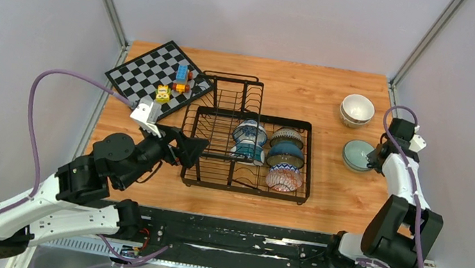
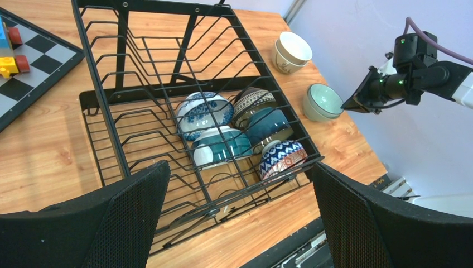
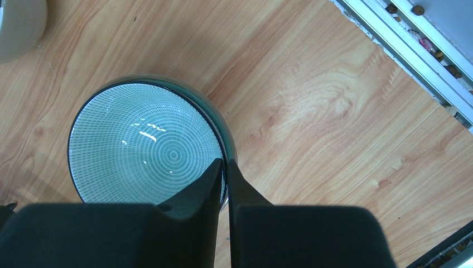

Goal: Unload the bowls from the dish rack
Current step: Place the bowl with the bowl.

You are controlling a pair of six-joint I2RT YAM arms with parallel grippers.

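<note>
Right fingers: pinching mint bowl rim, lower centre; bowl on surface.
Left fingers: spread wide, bottom corners, rack ahead.
Rack contents: five bowls, its right half.

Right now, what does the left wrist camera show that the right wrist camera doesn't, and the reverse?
Only the left wrist view: the dish rack holding five bowls, and the chessboard with toy blocks. Only the right wrist view: the fine rings inside the mint bowl. Both: the mint bowl and the wooden table.
</note>
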